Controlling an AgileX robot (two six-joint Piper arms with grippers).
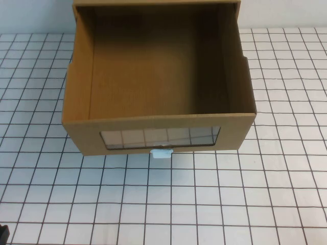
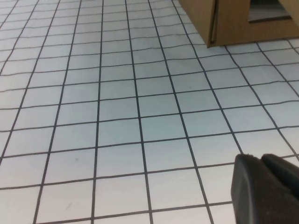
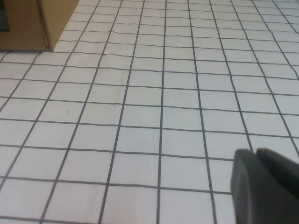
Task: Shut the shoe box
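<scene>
Gridded white table (image 1: 255,204), shoe box (image 1: 158,81) pulled open, left tool (image 2: 264,189) and right tool (image 3: 261,186) pressed together, low, apart from it

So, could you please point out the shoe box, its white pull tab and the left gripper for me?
shoe box (image 1: 158,133): high view, front panel above the window.
white pull tab (image 1: 162,152): high view, middle of the tab, below the window.
left gripper (image 2: 262,161): left wrist view, fingertips, above the gridded table, apart from the box.

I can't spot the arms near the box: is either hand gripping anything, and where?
Nothing is held. The left gripper and right gripper hover shut over the bare table, away from the open shoe box.
</scene>
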